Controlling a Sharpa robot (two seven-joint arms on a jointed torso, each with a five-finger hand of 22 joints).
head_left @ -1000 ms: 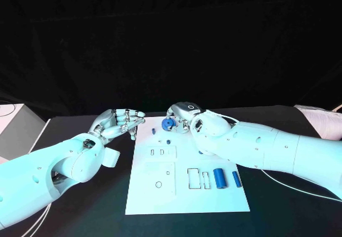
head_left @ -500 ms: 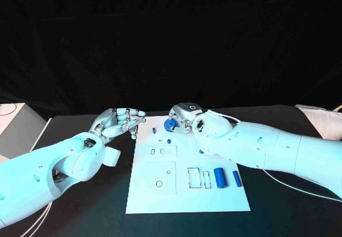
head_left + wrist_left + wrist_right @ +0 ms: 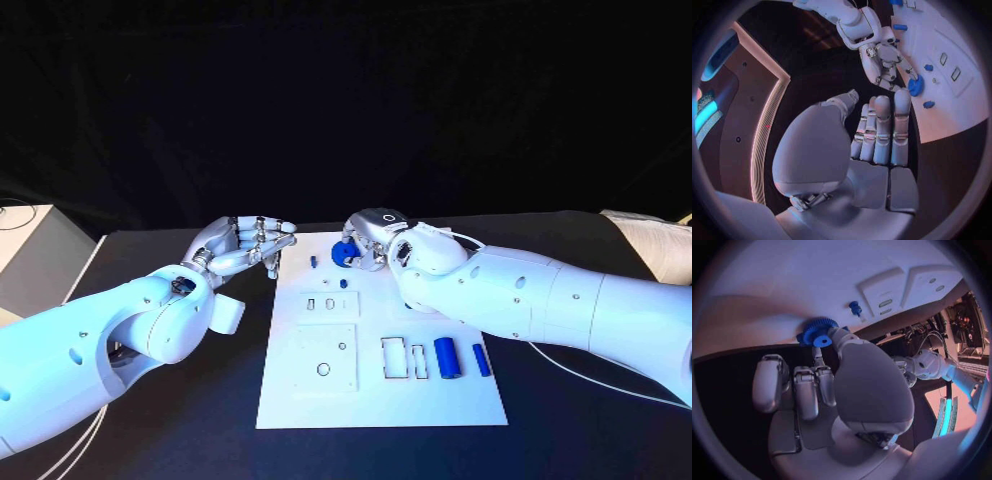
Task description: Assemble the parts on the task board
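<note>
Gear (image 3: 343, 254) pinched in right hand (image 3: 378, 240) above far edge of task board (image 3: 378, 400), near small blue peg (image 3: 312, 262). Left hand (image 3: 240, 246) empty, fingers loosely curled, apart. Risk: thin grip, possible slip or tilted seating.

Head view: the white board (image 3: 378, 350) and both arms are lit brightly from above. The backdrop is left black and the table (image 3: 577, 420) dark. Soft glare is noted on the right arm (image 3: 548, 300). Wrist views: the board's straight edges are bent by the lens. A broad soft shadow is laid across the board in the right wrist view.
</note>
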